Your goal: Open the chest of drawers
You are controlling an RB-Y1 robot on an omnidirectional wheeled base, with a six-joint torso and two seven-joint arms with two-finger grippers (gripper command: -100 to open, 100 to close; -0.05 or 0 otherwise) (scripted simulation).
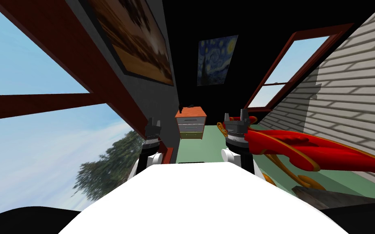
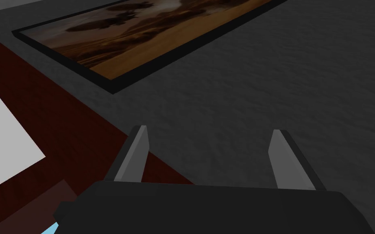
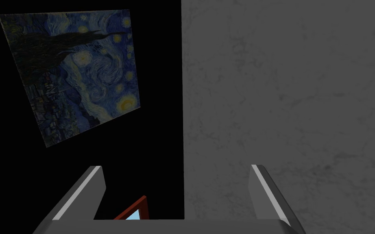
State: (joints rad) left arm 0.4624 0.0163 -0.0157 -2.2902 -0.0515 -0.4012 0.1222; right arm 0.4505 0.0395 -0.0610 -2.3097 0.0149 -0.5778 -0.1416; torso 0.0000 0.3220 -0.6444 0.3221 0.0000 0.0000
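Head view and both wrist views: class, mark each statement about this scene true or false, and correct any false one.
1. The chest of drawers has an orange top. True.
2. The left end effector is shut on a drawer handle. False: it is open, holding nothing, away from the chest.
3. The right end effector is open. True.
4. The red and gold object lies on the robot's left. False: it lies on its right, on the green floor.
5. A drawer is pulled out. False: the chest looks fully shut.

The chest of drawers (image 1: 190, 123) is topped in orange, fronted in grey, olive lowest; the floor (image 1: 211, 147) is coloured green.
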